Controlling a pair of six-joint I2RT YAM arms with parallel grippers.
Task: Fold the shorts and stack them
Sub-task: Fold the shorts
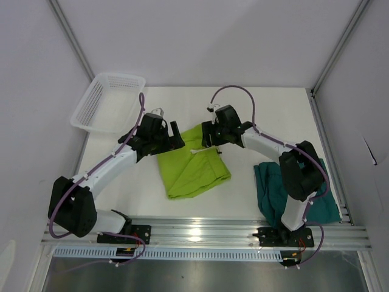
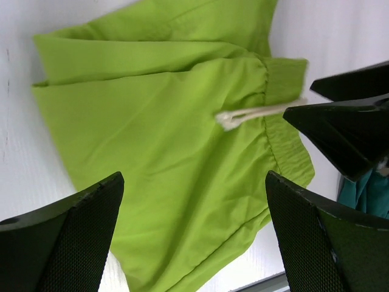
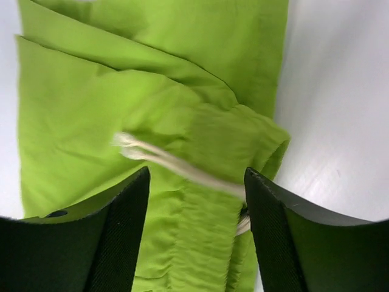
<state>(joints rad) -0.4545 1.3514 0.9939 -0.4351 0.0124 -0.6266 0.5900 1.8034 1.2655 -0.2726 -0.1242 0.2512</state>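
The lime shorts (image 1: 193,163) lie folded mid-table, with a pale drawstring (image 2: 255,112) across the waistband. My left gripper (image 1: 174,135) hovers open over their far left edge, and the cloth (image 2: 164,121) shows below its spread fingers (image 2: 194,182). My right gripper (image 1: 208,135) is at the far right corner. Its jaws (image 3: 197,176) stand apart over the gathered waistband (image 3: 206,243), and the drawstring (image 3: 164,158) runs across to the right finger. The dark teal shorts (image 1: 270,188) lie crumpled at the right, partly hidden behind the right arm.
A white mesh basket (image 1: 109,100) stands at the far left corner, behind the left arm. An aluminium rail (image 1: 206,231) with the arm bases runs along the near edge. White walls close in the table on the left, back and right.
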